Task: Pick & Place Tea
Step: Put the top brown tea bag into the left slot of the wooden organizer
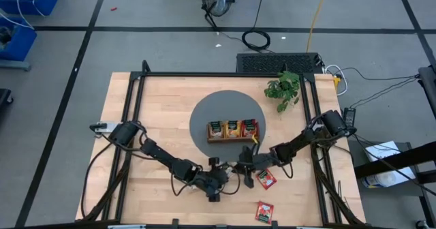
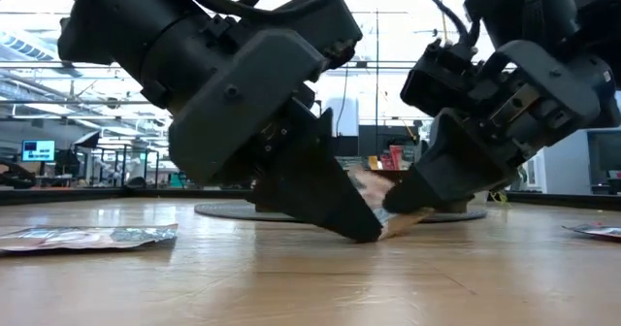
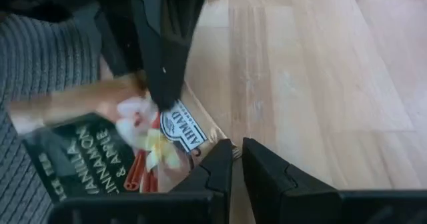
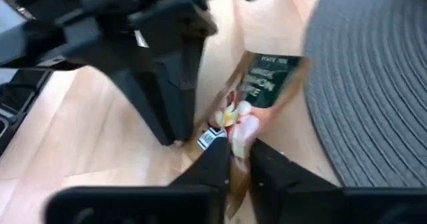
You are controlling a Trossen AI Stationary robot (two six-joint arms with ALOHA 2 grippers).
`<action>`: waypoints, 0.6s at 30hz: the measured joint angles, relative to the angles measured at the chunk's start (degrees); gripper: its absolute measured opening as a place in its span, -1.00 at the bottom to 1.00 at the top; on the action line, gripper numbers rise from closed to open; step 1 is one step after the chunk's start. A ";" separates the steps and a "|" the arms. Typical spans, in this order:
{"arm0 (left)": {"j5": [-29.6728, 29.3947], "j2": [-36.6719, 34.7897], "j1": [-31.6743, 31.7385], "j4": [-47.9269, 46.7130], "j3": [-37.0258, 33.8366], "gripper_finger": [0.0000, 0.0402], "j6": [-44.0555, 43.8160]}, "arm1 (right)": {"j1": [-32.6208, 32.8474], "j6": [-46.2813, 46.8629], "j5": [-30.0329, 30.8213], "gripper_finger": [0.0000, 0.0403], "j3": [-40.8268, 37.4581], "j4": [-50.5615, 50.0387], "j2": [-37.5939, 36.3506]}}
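A pale tan tea sachet [image 3: 93,157] with a dark green label lies tilted on the wood just off the grey round mat [image 1: 204,113], near the table's front. My right gripper [image 4: 239,159] is shut on it. My left gripper [image 3: 237,159] is shut, and its tips stand on the table at the sachet's low corner. The wooden tray [image 1: 231,140] on the mat holds more sachets in three compartments. My left gripper sets its shut fingertips [image 2: 365,231] against the sachet's lower corner [image 3: 212,139], slanting down from the table's left. That corner rests on the wood. My right gripper pinches the sachet's end [image 4: 235,139] opposite the green label between its two fingers, slanting down from the table's right. The sachet [image 2: 396,221] is tilted, its gripped side raised and its lower edge on the table by the left fingertips.
Two red sachets [image 1: 266,179] [image 1: 264,210] lie on the wood to the right of and in front of the grippers. A small green plant [image 1: 285,89] stands at the far right. A black frame [image 1: 136,120] runs along the table's sides.
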 joint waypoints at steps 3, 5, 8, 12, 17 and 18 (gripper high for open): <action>1.23 -1.66 -0.94 -0.79 -0.12 -0.79 0.02 | 0.75 -3.25 0.01 -0.97 0.00 2.52 0.00; 2.00 -3.25 -2.19 -1.53 -0.25 -0.79 -0.04 | 1.31 -6.37 0.05 -0.94 0.00 4.91 -0.02; 1.93 -7.10 -4.61 -1.09 -0.22 -0.79 0.77 | 2.31 -13.43 0.06 -0.93 0.02 6.12 -1.11; -1.20 -12.95 -8.21 -1.87 -0.14 -0.79 2.25 | 4.07 -22.28 0.27 -0.99 0.02 6.17 -3.30; -20.57 -19.99 -13.36 -3.75 -0.01 -0.79 2.46 | 7.69 -32.39 5.91 -0.99 0.11 5.93 -5.89; -24.30 -20.55 -14.17 -4.71 0.01 -0.79 2.46 | 8.57 -33.97 8.05 -0.99 0.08 5.86 -6.34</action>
